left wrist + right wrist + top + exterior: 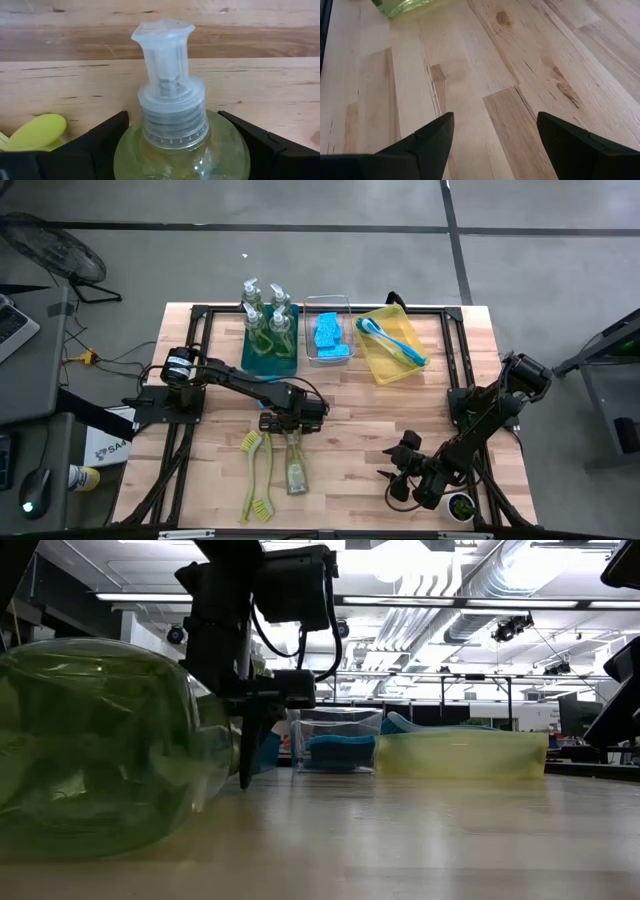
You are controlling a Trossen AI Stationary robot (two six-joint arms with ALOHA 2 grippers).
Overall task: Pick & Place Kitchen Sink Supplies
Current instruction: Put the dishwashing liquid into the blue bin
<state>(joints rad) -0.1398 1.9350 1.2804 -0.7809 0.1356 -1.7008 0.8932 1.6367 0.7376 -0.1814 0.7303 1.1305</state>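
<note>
soap bottle (295,470) lies flat at lower centre, long axis vertical in frame, pump toward the top. left gripper (283,427) is clamped on it near its neck; right gripper (395,483) open, empty.

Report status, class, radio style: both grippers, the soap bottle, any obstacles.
Left gripper closed on the lying soap bottle, fingers either side of it. Right gripper open, over bare table. Yellow-green brushes lie close beside the bottle.

The only lettering in sight stands on a white box (103,442) on the floor left of the desk (350,460); a few dark letters, perhaps "SA", show at its edge, too small and cut off to read surely. Nothing else is legible.
</note>
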